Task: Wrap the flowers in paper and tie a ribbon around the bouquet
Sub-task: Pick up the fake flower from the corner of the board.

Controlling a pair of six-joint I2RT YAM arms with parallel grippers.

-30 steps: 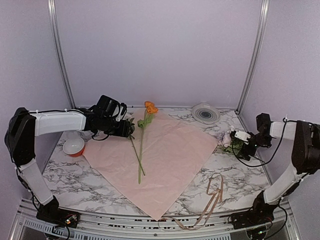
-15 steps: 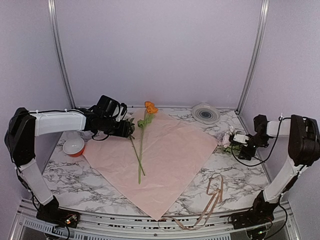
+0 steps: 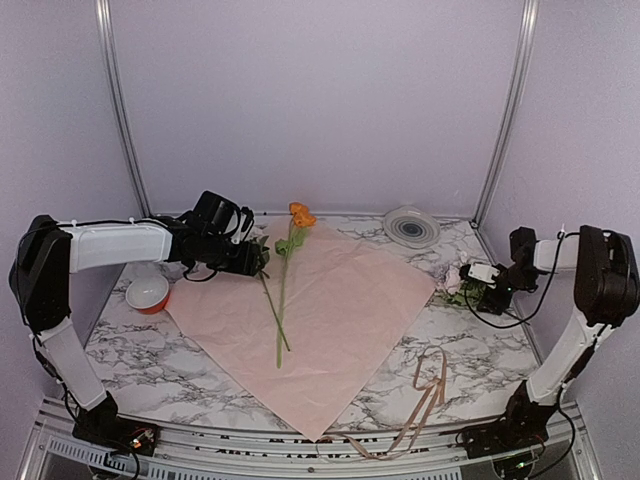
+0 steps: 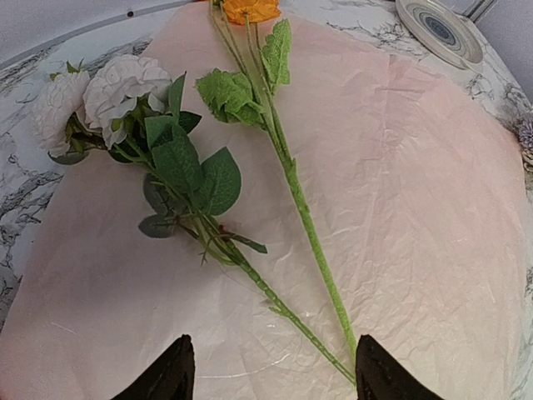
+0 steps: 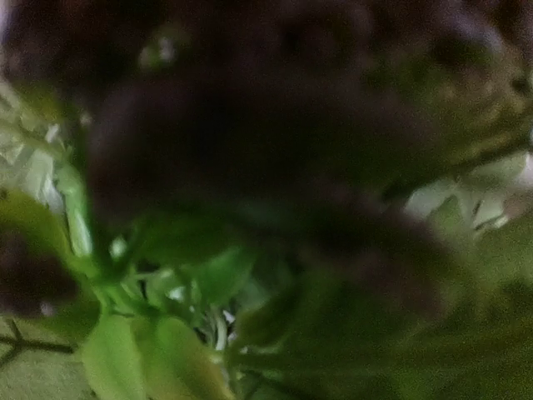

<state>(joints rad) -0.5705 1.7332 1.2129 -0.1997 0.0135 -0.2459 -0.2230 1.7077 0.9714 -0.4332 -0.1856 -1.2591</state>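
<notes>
The pink paper (image 3: 340, 300) lies spread flat like a diamond on the marble table. Two flowers rest on it: an orange bloom (image 3: 300, 213) on a long stem, and pale roses (image 4: 108, 87) whose leafy stem (image 3: 273, 312) crosses it. My left gripper (image 4: 271, 385) hovers open above the two stem ends, holding nothing. More pale flowers (image 3: 452, 278) lie off the paper's right corner, with my right gripper (image 3: 478, 288) right against them. Blurred green leaves (image 5: 117, 350) fill the right wrist view and hide its jaws. The tan ribbon (image 3: 428, 392) lies looped at the front right.
A round white-grey disc (image 3: 410, 227) sits at the back right. An orange-rimmed bowl (image 3: 148, 293) stands left of the paper under my left arm. Metal posts (image 3: 505, 110) and purple walls close in the back and sides.
My right arm has pulled its elbow in and pressed its gripper closer into the flowers at the right. The left arm and the flowers on the paper have not moved.
</notes>
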